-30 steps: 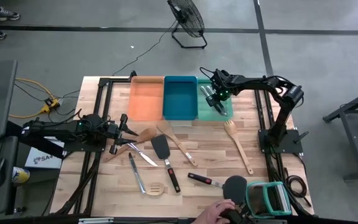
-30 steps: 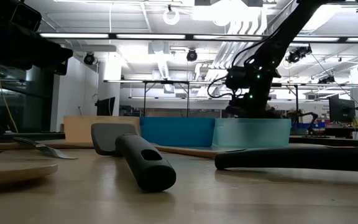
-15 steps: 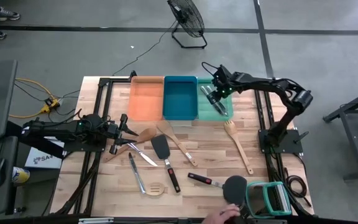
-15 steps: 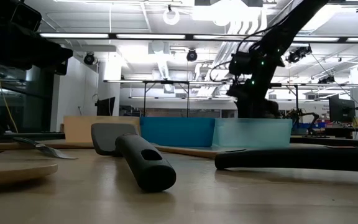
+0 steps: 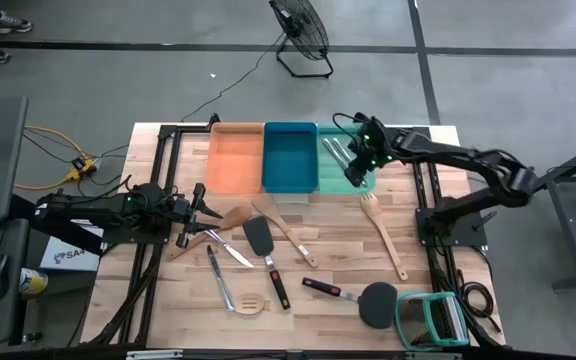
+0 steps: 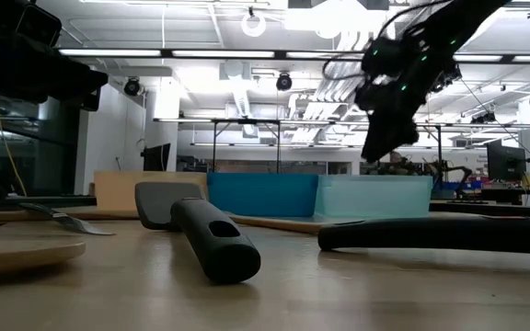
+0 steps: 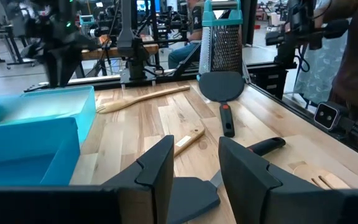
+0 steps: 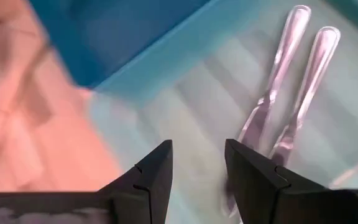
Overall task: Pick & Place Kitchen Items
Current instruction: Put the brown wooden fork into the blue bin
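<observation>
The right tool (image 5: 360,158) hangs above the teal tray (image 5: 346,183), its fingers (image 8: 151,180) spread with nothing between them. Directly below it lie two pieces of silver cutlery (image 8: 291,93), side by side on the tray floor. In the low view this tool (image 6: 380,147) sits clear above the tray's rim.

The left tool (image 5: 200,208) waits over the near-left part of the worktop (image 5: 328,240), fingers (image 7: 157,171) apart and holding nothing. Just ahead of it lie a black spatula (image 5: 264,255), a wooden spoon (image 5: 230,218) and a silver knife (image 5: 230,248). Farther off, toward the right tool's side, lie a slotted wooden spatula (image 5: 383,232), a black round-headed turner with a red-and-black handle (image 5: 363,298) and the green-framed grater (image 5: 430,320).

The remaining kitchen items are all loose on the wood; the orange tray (image 5: 236,158) and blue tray (image 5: 289,158) appear to hold nothing.

Risks, as I judge them:
- The utensils near the left tool overlap or lie close together, so a descent on one handle could nudge a neighbour or pinch two at once.
- Thin metal cutlery lies flat on the wood, so fingers may skid off it.
- A long handle gripped off-centre could swing and catch a tray wall on release.
- The right arm, swinging out low, could clip the teal rim.
</observation>
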### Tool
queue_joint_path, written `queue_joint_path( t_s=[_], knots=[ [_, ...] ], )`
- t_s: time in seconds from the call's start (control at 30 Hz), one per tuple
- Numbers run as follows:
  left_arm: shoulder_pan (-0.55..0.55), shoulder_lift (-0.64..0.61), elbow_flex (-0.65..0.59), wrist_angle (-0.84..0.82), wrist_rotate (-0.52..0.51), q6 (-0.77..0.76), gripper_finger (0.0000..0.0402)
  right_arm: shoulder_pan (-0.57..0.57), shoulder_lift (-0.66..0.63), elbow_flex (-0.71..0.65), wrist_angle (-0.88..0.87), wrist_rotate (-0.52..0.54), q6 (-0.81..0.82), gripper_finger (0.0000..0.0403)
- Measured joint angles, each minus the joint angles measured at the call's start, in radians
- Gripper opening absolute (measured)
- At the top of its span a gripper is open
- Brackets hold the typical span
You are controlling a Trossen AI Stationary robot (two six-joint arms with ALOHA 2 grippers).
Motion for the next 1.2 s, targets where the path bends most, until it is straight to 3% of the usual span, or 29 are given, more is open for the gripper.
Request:
queue_joint_path(
  t_s=[0.33,0.6,0.97,1.2],
  knots=[
    [0.0,0.0,0.0,0.0,0.0,0.0,0.0125,0.147,-0.15,-0.065,-0.158,0.0,0.288,0.0139],
    [0.0,0.0,0.0,0.0,0.0,0.0,0.0125,0.3,-0.154,-0.066,-0.336,0.017,0.437,0.0139],
    [0.0,0.0,0.0,0.0,0.0,0.0,0.0125,0.437,-0.133,-0.066,-0.533,0.16,0.7,0.0139],
    [0.0,0.0,0.0,0.0,0.0,0.0,0.0125,0.536,-0.088,-0.066,-0.572,0.161,0.853,0.0141]
  ],
)
